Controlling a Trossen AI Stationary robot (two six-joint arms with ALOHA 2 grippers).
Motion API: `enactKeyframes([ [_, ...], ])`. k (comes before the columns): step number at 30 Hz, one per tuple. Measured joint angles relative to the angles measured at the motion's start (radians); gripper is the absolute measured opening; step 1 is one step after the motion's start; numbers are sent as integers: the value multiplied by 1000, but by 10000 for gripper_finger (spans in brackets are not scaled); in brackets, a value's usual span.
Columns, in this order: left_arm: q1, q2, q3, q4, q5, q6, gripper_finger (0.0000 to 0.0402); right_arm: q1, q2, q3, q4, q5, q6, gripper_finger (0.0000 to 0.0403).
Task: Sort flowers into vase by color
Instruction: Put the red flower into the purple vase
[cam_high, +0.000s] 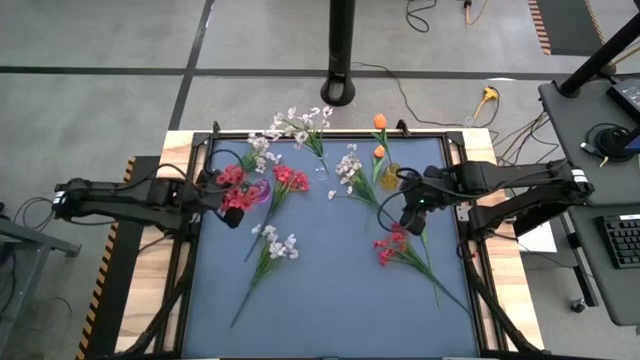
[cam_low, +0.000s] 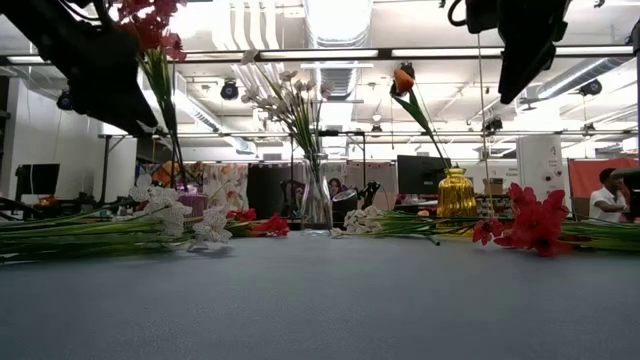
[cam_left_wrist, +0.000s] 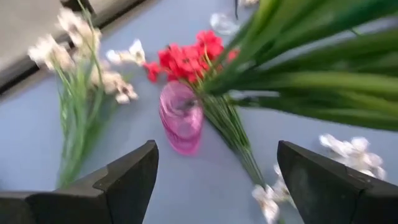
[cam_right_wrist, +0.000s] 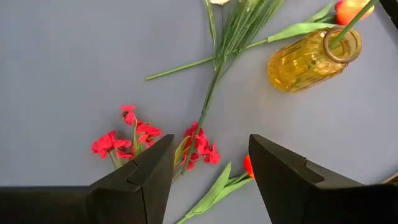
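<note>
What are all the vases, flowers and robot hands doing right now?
Pink vase: upright, red flowers in it.
Clear vase: upright, white flowers in it.
Yellow vase: upright, orange stem in it.
Red flowers: lying on table.
Left gripper: open, empty.
Right gripper: open, empty.

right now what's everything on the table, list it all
blue-grey table mat: one, under everything
clear glass vase: one, far middle, holds white sprays
amber ribbed glass vase: one, far right, holds a tulip stem
pink glass vase: one, left side, beside red blossoms
red-blossom sprays: several, by the pink vase and lying at right
white-blossom sprays: several, white, most lying on the mat
orange tulip buds: two, at the amber vase
left claw: dark, open, above the pink vase
right claw: dark, open, above the right red spray
</note>
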Motion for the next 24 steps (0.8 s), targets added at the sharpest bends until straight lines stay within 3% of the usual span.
enactKeyframes([
  [9,-8,5,79,-42,19,-36,308,0,11,0,-2,-20,-19,199],
  [18,-8,5,179,-277,68,-103,308,0,11,0,-1,-20,-23,199],
  [24,-8,5,249,-338,82,-126,308,0,11,0,1,-20,-30,199],
])
